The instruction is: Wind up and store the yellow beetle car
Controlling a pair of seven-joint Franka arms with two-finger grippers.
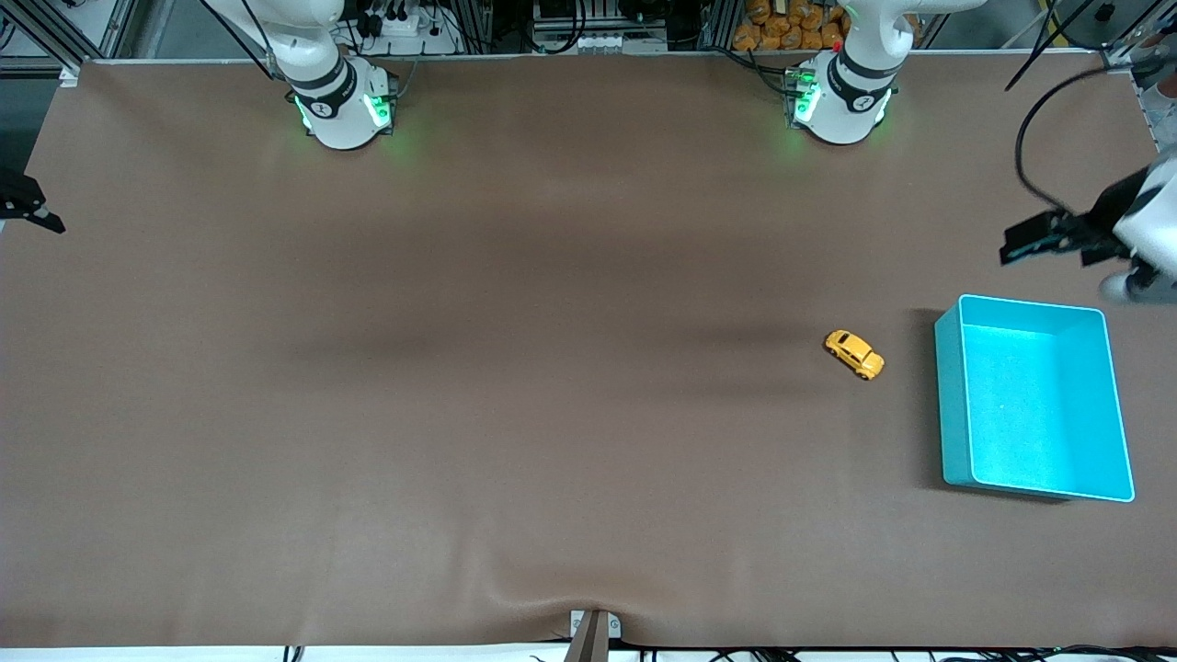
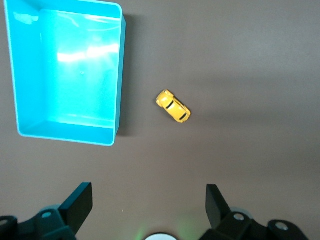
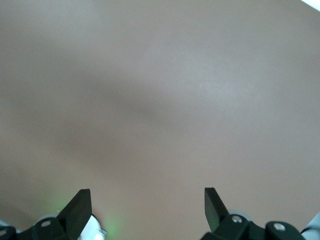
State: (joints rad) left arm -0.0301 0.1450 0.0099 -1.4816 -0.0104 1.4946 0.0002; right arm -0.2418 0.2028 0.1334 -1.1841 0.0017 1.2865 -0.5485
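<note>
The yellow beetle car (image 1: 854, 354) stands on the brown table, close beside the teal bin (image 1: 953, 405) and outside it, toward the left arm's end of the table. The left wrist view shows both the car (image 2: 173, 106) and the empty bin (image 2: 65, 135). My left gripper (image 1: 1016, 244) hangs open and empty over the table beside the bin's rim; it also shows in its own wrist view (image 2: 148, 200). My right gripper (image 1: 32, 210) waits at the right arm's end of the table, open and empty over bare table in its wrist view (image 3: 147, 200).
A brown mat (image 1: 515, 368) covers the whole table. A small bracket (image 1: 593, 630) sits at the table edge nearest the camera. The two arm bases (image 1: 340, 106) stand along the edge farthest from the camera.
</note>
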